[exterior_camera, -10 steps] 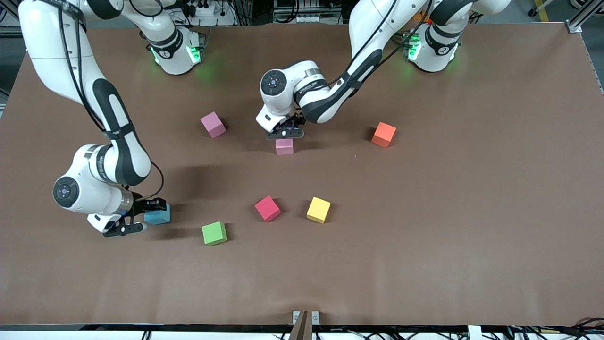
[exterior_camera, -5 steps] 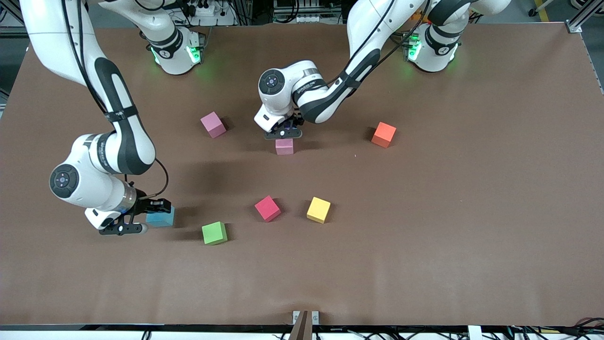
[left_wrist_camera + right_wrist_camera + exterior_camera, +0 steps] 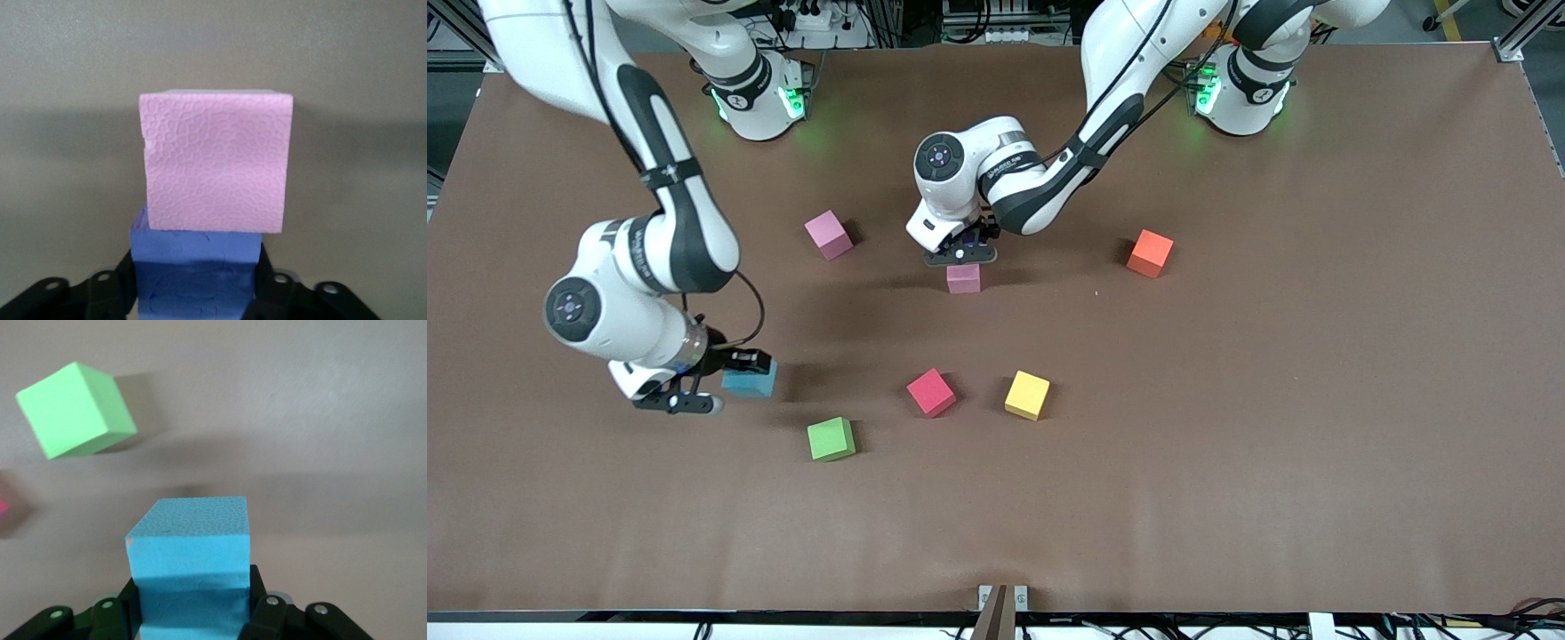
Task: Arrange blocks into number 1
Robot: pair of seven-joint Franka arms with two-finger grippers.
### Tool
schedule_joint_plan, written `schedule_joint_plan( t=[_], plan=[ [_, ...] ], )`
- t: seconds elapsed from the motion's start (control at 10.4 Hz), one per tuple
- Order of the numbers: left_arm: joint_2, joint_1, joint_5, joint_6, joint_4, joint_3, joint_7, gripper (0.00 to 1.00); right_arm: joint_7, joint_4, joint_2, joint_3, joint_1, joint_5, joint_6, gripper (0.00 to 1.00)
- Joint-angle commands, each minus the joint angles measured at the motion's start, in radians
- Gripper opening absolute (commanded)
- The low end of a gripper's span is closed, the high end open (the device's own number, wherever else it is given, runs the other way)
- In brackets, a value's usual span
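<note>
My left gripper point(image 3: 960, 254) is shut on a purple block point(image 3: 195, 267), which presses against one side of a pink block point(image 3: 963, 278) point(image 3: 217, 163) lying mid-table. Shut on a light blue block point(image 3: 751, 381) point(image 3: 189, 563), my right gripper point(image 3: 732, 377) holds it a little above the table toward the right arm's end. A green block point(image 3: 831, 438) point(image 3: 75, 410) lies on the table near that held block. The red block point(image 3: 931, 392) and yellow block point(image 3: 1027, 395) sit side by side. A second pink block point(image 3: 828, 235) and an orange block point(image 3: 1150, 253) lie nearer the bases.
The brown table point(image 3: 1272, 400) ends at a front edge with a small metal bracket point(image 3: 1002, 597). Both arm bases point(image 3: 760, 98) stand along the edge farthest from the front camera.
My right gripper has risen and carried the light blue block toward the table's middle. The left gripper has barely shifted at the pink block.
</note>
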Motion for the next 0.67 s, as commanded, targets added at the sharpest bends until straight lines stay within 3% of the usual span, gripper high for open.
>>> schedule_joint_plan(
  t=[0.0,0.38,0.58],
  plan=[
    [0.0,-0.02,-0.003,-0.003,0.026,0.013,-0.027,1.0,0.071,-0.1,-0.097,-0.009,0.039,0.015,0.006,0.62],
    [-0.098,-0.029,0.001,-0.082,0.02,0.007,-0.075,1.0,0.154,-0.153,-0.142,-0.009,0.079,0.015,0.006,0.61],
    [-0.171,0.02,0.0,-0.141,0.011,0.013,-0.061,1.0,0.156,-0.159,-0.136,-0.009,0.087,0.017,0.008,0.61]
  ],
)
